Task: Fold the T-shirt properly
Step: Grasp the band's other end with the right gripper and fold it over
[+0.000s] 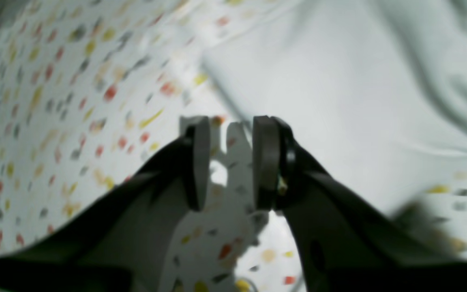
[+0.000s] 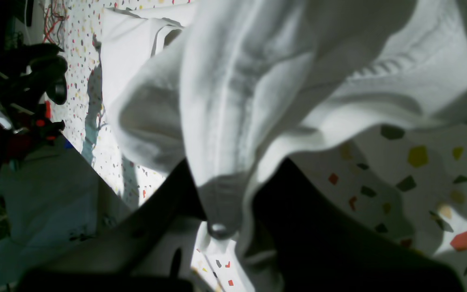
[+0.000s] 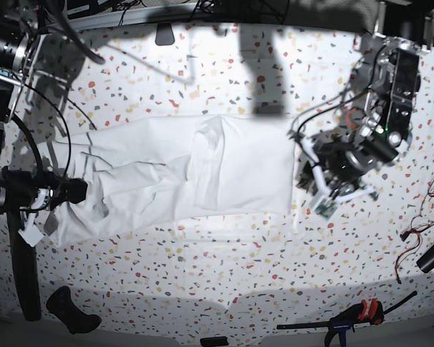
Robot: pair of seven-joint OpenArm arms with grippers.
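A: So, where is the shirt [image 3: 166, 177] now?

B: It lies flat across the middle of the worktop [image 3: 224, 72], long from side to side, with one part already folded over near the centre. The end by your right arm is raised and bunched.

A: Then what do you advise for this step?

B: Your right gripper [image 2: 221, 227] is clenched on the cloth; a thick fold of hem goes between its jaws in the wrist view. I judge you need both ends held before you carry the fold, so keep that side quiet and low. If you pull now, the flat part can slide and wrinkle.

A: And the left gripper [image 1: 230, 162]?

B: It is partly open and empty. Between the jaws you see only speckled worktop, and the shirt's edge is just beside it, not touching. Bring it onto the edge so that the cloth goes well between the jaws, then close. Take the whole edge, not a loose corner, or the fold will probably come out crooked.
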